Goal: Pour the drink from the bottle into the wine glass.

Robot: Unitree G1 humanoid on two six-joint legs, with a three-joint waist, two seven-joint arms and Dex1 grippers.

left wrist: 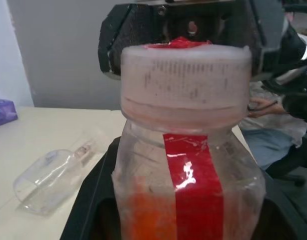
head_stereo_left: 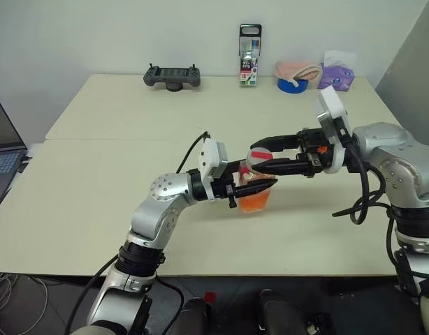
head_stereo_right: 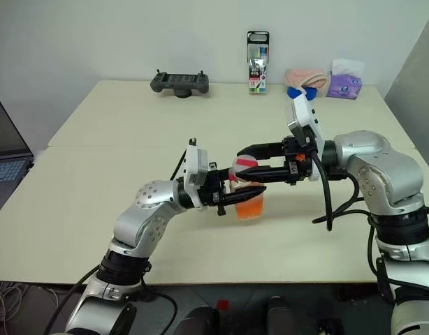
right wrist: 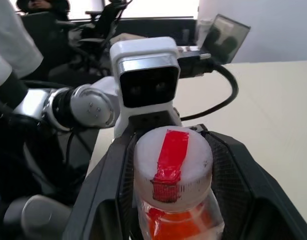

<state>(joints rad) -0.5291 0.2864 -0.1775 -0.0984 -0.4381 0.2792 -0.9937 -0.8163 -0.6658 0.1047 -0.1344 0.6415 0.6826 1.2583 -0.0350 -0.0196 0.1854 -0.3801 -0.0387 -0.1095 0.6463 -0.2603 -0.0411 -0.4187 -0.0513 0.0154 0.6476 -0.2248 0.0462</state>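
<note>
Left eye view, left to right. A laptop sits at the far left edge. A game-style controller lies at the upper left of the surface, well apart from the work.

Centre of frame: the left claw is clenched on the body of the bottle, holding it upright and clear of the surface. The drink fills the lower part of the bottle, bright orange. This looks like a bracing grip, steadying the body so the top can be worked.

Just right of that, the right claw reaches in level from the right, its 2 fingers closed around the red-and-white cap. Right wrist view confirms it: cap sits between the finger pads, touching both. Judgement: this is the uncapping step, 1 claw holding, the other set to twist. The cap is still on, so no pouring yet.

Upper right of the surface: a marker pack standing upright, a blue tape roll with a pink cloth on it, and a purple tissue pack.

Left wrist view: the wine glass lies on its side on the surface, beyond the bottle, empty. It needs standing up before any pour.

Risk, as I read it: the squarish plastic body may flex under the squeeze once the cap is off.
</note>
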